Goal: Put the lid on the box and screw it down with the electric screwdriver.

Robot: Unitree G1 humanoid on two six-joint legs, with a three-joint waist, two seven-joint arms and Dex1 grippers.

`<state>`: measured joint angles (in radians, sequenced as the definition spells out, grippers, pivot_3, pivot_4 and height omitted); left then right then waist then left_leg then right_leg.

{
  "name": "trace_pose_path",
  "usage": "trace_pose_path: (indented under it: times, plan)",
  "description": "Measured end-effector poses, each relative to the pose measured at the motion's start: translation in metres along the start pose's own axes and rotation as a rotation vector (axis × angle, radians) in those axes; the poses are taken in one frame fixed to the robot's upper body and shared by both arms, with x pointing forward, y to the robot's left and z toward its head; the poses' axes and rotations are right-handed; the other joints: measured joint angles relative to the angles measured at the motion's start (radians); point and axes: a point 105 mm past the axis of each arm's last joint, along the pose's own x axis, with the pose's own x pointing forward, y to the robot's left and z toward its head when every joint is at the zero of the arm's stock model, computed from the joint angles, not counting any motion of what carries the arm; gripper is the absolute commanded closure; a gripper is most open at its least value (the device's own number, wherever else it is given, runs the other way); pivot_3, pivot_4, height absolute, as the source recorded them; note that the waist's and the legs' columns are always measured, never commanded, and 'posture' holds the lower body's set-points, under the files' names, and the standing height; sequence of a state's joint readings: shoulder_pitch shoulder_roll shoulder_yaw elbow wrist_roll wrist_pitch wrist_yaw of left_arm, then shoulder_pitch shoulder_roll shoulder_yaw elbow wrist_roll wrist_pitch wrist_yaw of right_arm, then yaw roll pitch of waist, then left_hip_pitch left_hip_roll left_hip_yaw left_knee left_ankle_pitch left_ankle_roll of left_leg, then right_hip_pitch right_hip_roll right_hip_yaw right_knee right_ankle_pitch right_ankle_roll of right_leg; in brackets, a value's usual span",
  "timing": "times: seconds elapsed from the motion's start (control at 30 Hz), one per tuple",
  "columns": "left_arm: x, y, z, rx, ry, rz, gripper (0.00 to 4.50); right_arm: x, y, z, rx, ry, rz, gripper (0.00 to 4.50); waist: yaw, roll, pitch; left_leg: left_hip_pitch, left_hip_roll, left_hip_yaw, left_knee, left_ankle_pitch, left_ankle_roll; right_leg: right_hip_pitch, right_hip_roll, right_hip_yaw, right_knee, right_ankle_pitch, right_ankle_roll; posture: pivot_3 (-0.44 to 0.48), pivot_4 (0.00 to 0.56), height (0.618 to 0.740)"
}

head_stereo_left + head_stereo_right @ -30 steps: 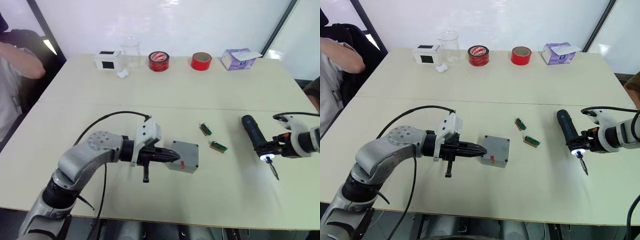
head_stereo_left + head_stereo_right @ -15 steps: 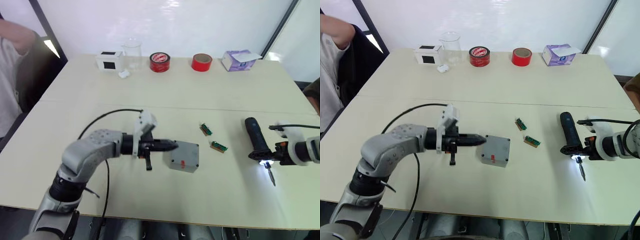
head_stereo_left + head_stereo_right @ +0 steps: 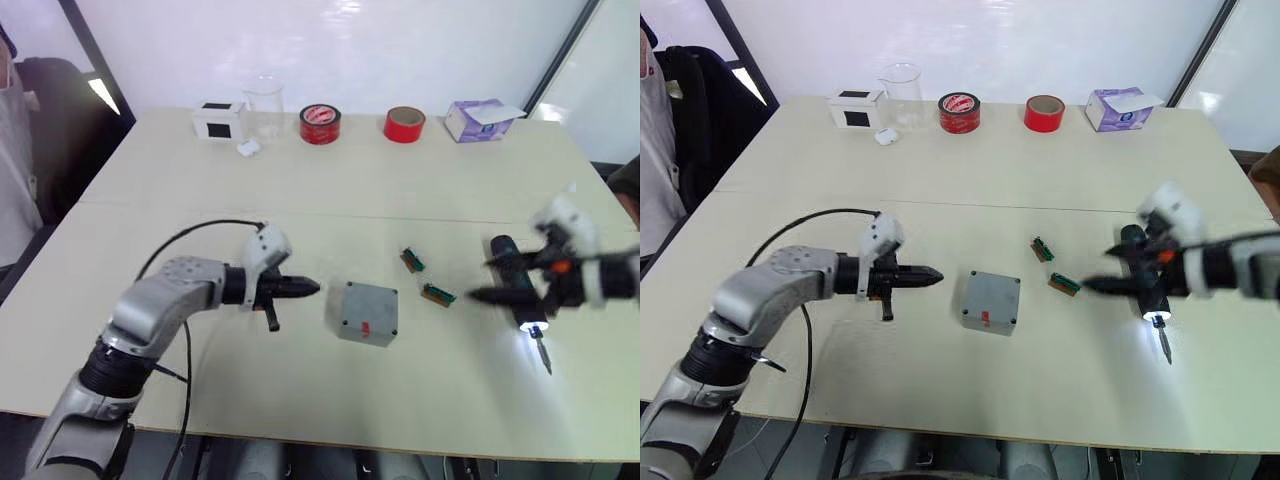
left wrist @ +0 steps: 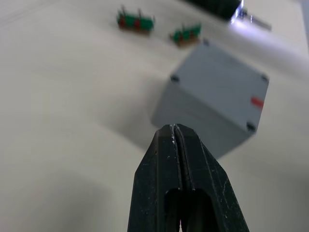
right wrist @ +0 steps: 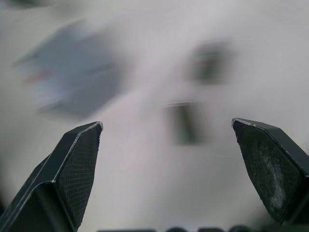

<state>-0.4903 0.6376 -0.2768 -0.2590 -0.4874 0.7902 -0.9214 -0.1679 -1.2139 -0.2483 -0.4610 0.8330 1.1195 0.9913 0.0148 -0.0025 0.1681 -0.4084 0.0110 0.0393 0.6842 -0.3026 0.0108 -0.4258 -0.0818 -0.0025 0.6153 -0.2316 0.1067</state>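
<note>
With the lid (image 3: pixel 991 298) seemingly on the box, the spread right claw (image 5: pixel 169 145) has just let go of the electric screwdriver (image 3: pixel 1143 283); the left claw (image 4: pixel 175 129) is pressed together.

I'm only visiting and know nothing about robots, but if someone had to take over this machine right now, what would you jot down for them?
Left gripper: shut, holding nothing, just short of the box, not touching it.
Right gripper: open wide, holding nothing, next to the electric screwdriver.
The box sits mid-table with the lid already on top, red spot up.
The screwdriver lies on the table on the robot's right, tip light on.
Two small green parts lie between box and screwdriver.
Done: lid placed.
Left: move the right gripper to the box; whether any corner screws are tightened can't be seen.
</note>
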Motion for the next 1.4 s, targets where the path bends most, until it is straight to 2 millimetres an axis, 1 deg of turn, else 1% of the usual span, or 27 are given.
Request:
trace_pose_path:
  times: [0.07, 0.17, 0.27, 0.37, 0.43, 0.53, 0.63, 0.83, 0.97, 1.0, 1.07, 1.1, 1.17, 1.2, 1.3, 1.33, 1.37, 1.4]
  plan:
    - [0.003, -0.003, -0.008, 0.020, 0.041, -0.017, 4.50, 0.016, 0.021, -0.010, -0.014, 0.014, 0.083, 0.07, -0.001, 0.000, 0.000, 0.000, 0.000, 0.000, 0.000, 0.000, 0.000, 0.000, 0.000, 0.000, 0.000, 0.000, 0.000, 0.000, 0.150, 0.740]
    - [0.006, -0.005, -0.011, 0.047, 0.062, -0.031, 4.50, 0.029, 0.035, -0.016, -0.046, 0.022, 0.116, 0.07, -0.002, 0.000, 0.000, 0.000, 0.000, 0.000, 0.001, 0.000, 0.000, 0.000, 0.000, 0.000, 0.000, 0.000, -0.001, 0.000, 0.150, 0.740]
    - [0.007, -0.006, -0.012, 0.060, 0.068, -0.032, 4.50, 0.045, 0.044, -0.023, -0.046, 0.010, 0.144, 0.07, -0.002, -0.001, 0.000, 0.000, 0.000, 0.000, 0.001, 0.000, 0.000, 0.000, 0.000, 0.000, 0.000, 0.000, 0.000, 0.000, 0.150, 0.740]
    - [0.016, -0.010, -0.012, 0.090, 0.062, -0.053, 4.50, 0.060, 0.046, -0.027, -0.062, 0.000, 0.143, 0.07, -0.002, -0.001, 0.000, 0.000, -0.001, 0.000, 0.001, 0.000, 0.000, 0.000, 0.000, 0.000, 0.000, 0.000, 0.000, 0.000, 0.150, 0.740]
    - [0.022, -0.012, -0.014, 0.088, 0.059, -0.071, 4.50, 0.068, 0.046, -0.025, -0.073, -0.018, 0.149, 0.07, -0.002, -0.001, 0.000, 0.000, -0.001, 0.000, 0.001, 0.000, 0.000, 0.000, 0.000, 0.000, 0.000, 0.000, 0.000, 0.000, 0.150, 0.740]
    - [0.028, -0.009, -0.015, 0.104, 0.069, -0.073, 4.50, 0.074, 0.047, -0.023, -0.091, -0.029, 0.156, 0.07, -0.001, -0.001, 0.000, 0.000, -0.001, 0.000, 0.001, 0.000, 0.000, 0.000, 0.000, 0.000, 0.001, 0.000, 0.000, 0.000, 0.150, 0.740]
    - [0.039, -0.002, -0.012, 0.160, 0.071, -0.059, 4.50, 0.079, 0.050, -0.019, -0.096, -0.054, 0.168, 0.07, -0.001, -0.001, 0.000, 0.000, -0.002, 0.000, 0.001, 0.000, 0.000, 0.000, 0.000, 0.000, 0.001, 0.000, 0.000, 0.000, 0.150, 0.740]
    - [0.051, 0.009, -0.007, 0.185, 0.061, -0.022, 4.50, 0.083, 0.055, -0.022, -0.074, -0.051, 0.183, 0.07, -0.002, -0.001, 0.000, 0.000, -0.001, 0.000, 0.002, 0.000, 0.000, 0.000, 0.000, 0.000, 0.002, 0.000, 0.000, 0.000, 0.150, 0.740]
    - [0.053, 0.014, -0.003, 0.205, 0.049, 0.009, 4.50, 0.079, 0.059, -0.023, -0.096, -0.031, 0.191, 0.07, -0.001, -0.002, 0.000, 0.000, -0.001, 0.000, 0.002, 0.000, 0.000, 0.000, 0.000, 0.000, 0.002, 0.000, 0.000, 0.000, 0.150, 0.740]
    - [0.050, 0.017, -0.005, 0.205, 0.057, 0.024, 4.50, 0.076, 0.058, -0.024, -0.105, -0.020, 0.181, 0.07, -0.002, -0.002, 0.000, 0.000, -0.001, 0.000, 0.002, 0.000, 0.000, 0.000, 0.000, 0.000, 0.002, 0.000, 0.000, 0.000, 0.150, 0.740]
    - [0.038, 0.024, -0.008, 0.203, 0.082, 0.050, 4.50, 0.068, 0.048, -0.023, -0.141, -0.002, 0.134, 0.07, -0.004, -0.002, 0.000, 0.001, -0.001, 0.000, 0.002, 0.000, 0.000, 0.000, 0.000, 0.000, 0.003, 0.000, 0.000, 0.000, 0.150, 0.740]
    - [0.030, 0.026, -0.009, 0.210, 0.102, 0.054, 4.50, 0.064, 0.039, -0.022, -0.162, 0.006, 0.096, 0.07, -0.005, -0.002, 0.000, 0.001, -0.001, 0.000, 0.002, 0.000, 0.000, 0.000, 0.000, 0.000, 0.003, 0.000, 0.000, 0.000, 0.150, 0.740]
    - [0.025, 0.024, -0.009, 0.215, 0.113, 0.046, 4.50, 0.062, 0.031, -0.021, -0.178, 0.000, 0.069, 0.07, -0.004, -0.002, 0.000, 0.001, -0.001, 0.000, 0.002, 0.000, 0.000, 0.000, 0.001, 0.000, 0.004, 0.000, 0.000, 0.000, 0.150, 0.740]
    - [0.022, 0.019, -0.011, 0.214, 0.118, 0.026, 4.50, 0.061, 0.026, -0.018, -0.197, -0.009, 0.054, 0.07, -0.005, -0.002, 0.000, 0.001, -0.001, 0.000, 0.002, 0.000, 0.000, 0.000, 0.000, 0.000, 0.004, 0.000, 0.000, 0.000, 0.150, 0.740]
    - [0.012, -0.017, -0.021, 0.171, 0.127, -0.129, 4.50, 0.060, 0.003, -0.008, -0.309, -0.038, -0.011, 0.07, -0.010, -0.001, 0.000, 0.001, 0.000, 0.001, 0.002, 0.000, 0.000, 0.000, 0.000, 0.000, 0.004, 0.000, 0.000, 0.000, 0.150, 0.740]
    - [0.012, -0.026, -0.022, 0.158, 0.124, -0.173, 4.50, 0.061, 0.000, -0.007, -0.334, -0.040, -0.014, 0.07, -0.004, -0.002, 0.000, 0.001, 0.000, 0.000, 0.002, 0.000, -0.001, 0.000, 0.000, 0.000, 0.004, 0.000, 0.000, 0.000, 0.150, 0.740]
    - [0.011, -0.030, -0.022, 0.152, 0.124, -0.190, 4.50, 0.063, -0.001, -0.004, -0.350, -0.050, -0.005, 0.07, -0.003, -0.002, 0.000, 0.001, 0.000, 0.000, 0.002, 0.001, -0.001, 0.000, 0.001, 0.000, 0.004, 0.000, 0.000, 0.000, 0.150, 0.740]
    - [0.010, -0.037, -0.022, 0.144, 0.126, -0.211, 4.50, 0.069, -0.002, 0.002, -0.396, -0.068, 0.010, 0.07, -0.003, -0.002, 0.000, 0.001, 0.000, 0.000, 0.002, 0.001, -0.001, 0.000, 0.000, 0.000, 0.004, 0.000, 0.000, 0.000, 0.150, 0.740]
